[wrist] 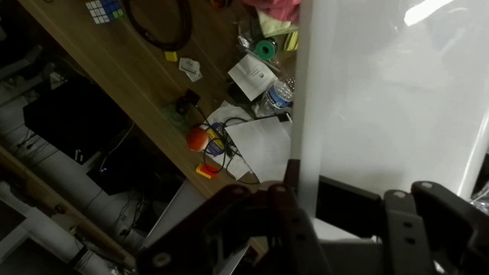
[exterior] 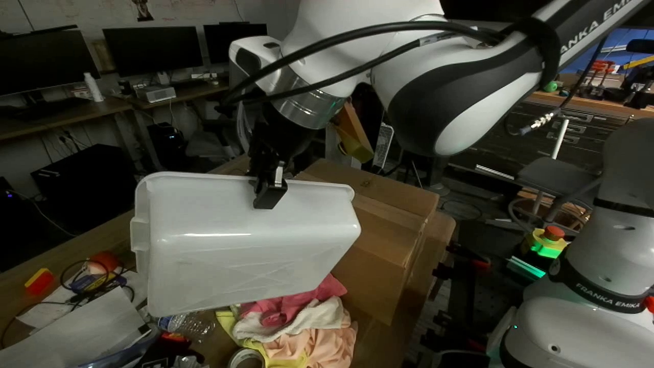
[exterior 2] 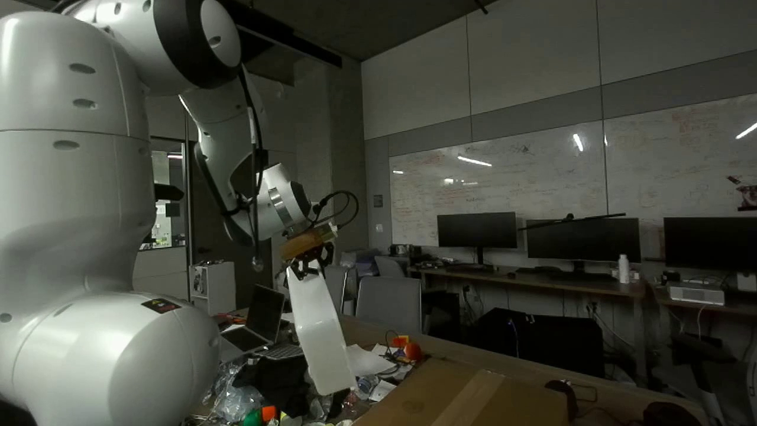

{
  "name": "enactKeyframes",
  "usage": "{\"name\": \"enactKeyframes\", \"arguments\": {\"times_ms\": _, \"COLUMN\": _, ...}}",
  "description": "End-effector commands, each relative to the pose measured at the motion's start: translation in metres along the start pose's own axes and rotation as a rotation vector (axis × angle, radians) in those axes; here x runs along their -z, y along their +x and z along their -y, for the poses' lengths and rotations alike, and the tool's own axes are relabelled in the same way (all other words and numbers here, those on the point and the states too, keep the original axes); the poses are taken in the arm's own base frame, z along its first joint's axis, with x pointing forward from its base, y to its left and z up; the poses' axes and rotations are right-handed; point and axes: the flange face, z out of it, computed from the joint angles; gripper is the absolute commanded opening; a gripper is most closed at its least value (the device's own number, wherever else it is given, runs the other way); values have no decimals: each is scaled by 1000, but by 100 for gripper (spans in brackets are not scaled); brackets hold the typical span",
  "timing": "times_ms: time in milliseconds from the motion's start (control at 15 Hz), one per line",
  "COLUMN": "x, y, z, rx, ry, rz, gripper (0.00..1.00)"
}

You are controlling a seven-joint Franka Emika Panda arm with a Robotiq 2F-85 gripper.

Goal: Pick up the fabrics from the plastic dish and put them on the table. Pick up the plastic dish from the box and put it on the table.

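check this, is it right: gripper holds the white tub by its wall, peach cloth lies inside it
The peach cloth is not inside: an exterior view shows it on the table, outside the white tub. The gripper does hold the white tub by its wall.

Read as robotics lab, part office. In an exterior view: scribbled whiteboard (exterior 2: 556, 177) hung between two and three o'clock, dark monitors (exterior 2: 582, 239) stood at three, grey chairs (exterior 2: 388, 305) at six, open laptop (exterior 2: 265, 313) between seven and eight on the bench (exterior 2: 448, 352). In an exterior view: robot base (exterior: 592, 319) lettered FRANKA EMIKA stood at four, dark drawers (exterior: 572, 125) between two and three.
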Motion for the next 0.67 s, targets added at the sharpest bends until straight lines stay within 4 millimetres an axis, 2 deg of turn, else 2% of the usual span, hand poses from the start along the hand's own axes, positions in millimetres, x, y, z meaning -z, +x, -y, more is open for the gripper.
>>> {"name": "enactKeyframes", "arguments": {"times_ms": 0, "x": 8, "y": 12, "z": -1, "rx": 16, "ry": -15, "rz": -31, "gripper": 1}}
{"name": "enactKeyframes", "arguments": {"times_ms": 600, "x": 0, "y": 32, "z": -7, "rx": -3, "ry": -107, "rz": -65, "gripper": 1}}
